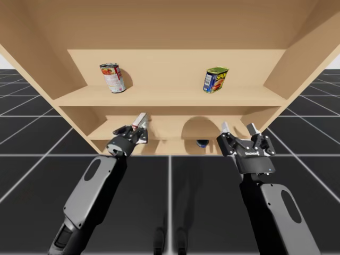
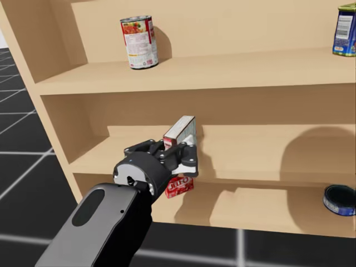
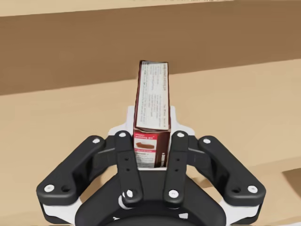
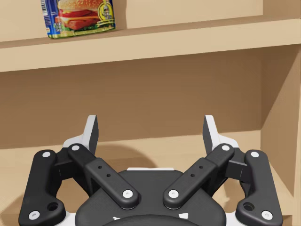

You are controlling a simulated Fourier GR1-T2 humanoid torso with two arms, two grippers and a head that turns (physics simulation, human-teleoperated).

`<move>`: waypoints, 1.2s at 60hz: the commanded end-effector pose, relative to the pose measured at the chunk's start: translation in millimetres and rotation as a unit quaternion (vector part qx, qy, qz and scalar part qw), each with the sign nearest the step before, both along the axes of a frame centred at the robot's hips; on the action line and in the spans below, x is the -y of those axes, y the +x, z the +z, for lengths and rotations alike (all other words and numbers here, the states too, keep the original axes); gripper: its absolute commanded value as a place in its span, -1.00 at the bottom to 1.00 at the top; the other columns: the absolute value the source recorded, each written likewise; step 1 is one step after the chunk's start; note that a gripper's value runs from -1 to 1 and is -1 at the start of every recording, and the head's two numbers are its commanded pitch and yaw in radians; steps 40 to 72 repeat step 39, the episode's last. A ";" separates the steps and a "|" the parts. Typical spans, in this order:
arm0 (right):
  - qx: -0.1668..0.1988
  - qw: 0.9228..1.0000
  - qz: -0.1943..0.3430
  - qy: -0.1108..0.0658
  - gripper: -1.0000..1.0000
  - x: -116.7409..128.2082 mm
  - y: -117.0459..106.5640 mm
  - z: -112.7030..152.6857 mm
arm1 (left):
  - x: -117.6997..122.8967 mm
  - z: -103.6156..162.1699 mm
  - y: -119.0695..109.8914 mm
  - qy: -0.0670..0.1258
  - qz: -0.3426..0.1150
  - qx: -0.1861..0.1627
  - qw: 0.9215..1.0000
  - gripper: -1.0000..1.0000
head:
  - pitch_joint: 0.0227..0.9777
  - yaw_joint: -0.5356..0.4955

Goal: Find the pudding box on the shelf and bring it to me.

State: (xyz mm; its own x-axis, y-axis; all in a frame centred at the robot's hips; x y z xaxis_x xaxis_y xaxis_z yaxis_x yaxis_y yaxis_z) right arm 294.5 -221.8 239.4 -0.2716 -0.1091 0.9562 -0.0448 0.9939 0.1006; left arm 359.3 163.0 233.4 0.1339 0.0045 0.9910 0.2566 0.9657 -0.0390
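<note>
Grip: left gripper (image 3: pixel 152 122) has its fingers (image 3: pixel 173 120) closed on the two broad faces of the pudding box (image 3: pixel 153 101), pinching near one end. Most of the box juts ahead of the fingers, tilted upward; in the head view a separate red box shows below them.

Risk 1: the long overhang acts as a lever. Any knock against the shelf (image 2: pixel 250 72) edge on withdrawal would likely pivot the box between the fingers or pull it free.

Risk 2: thin cardboard, probably hollow. Too hard a squeeze could cave in the faces and loosen the hold. The glossy printed skin looks slippery.

Box: flat, rectangular, sharp-cornered. Dark red faces, white printed side panel.

Just ahead and beneath: pale, matte wooden middle board. Whether the box is fully clear of it, I cannot tell.

Above: cylindrical red-labelled can (image 2: pixel 139 41), smooth metal.

Well aside: right gripper (image 4: pixel 150 132), fingers spread wide and holding nothing, below a rounded-corner blue-and-yellow tin (image 4: pixel 80 16).
</note>
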 end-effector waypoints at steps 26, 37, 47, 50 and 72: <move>-0.002 1.000 0.000 -0.001 -1.00 1.3 0.5 -0.2 | -28.6 22.5 -60.8 0.019 -0.019 0.037 0.999 1.00 | 0.08 0.47; -0.001 1.000 0.001 0.002 -1.00 2.5 0.3 0.8 | -41.0 22.1 -94.1 0.006 -0.027 0.029 0.999 1.00 | 0.09 0.48; 0.000 1.000 0.001 0.002 -1.00 2.7 0.3 0.8 | -42.0 21.8 -99.9 0.011 -0.028 0.028 0.999 1.00 | 0.09 0.48; 0.000 1.000 0.001 0.002 -1.00 2.7 0.3 0.8 | -42.0 21.8 -99.9 0.011 -0.028 0.028 0.999 1.00 | 0.09 0.48; 0.000 1.000 0.001 0.002 -1.00 2.7 0.3 0.8 | -42.0 21.8 -99.9 0.011 -0.028 0.028 0.999 1.00 | 0.09 0.48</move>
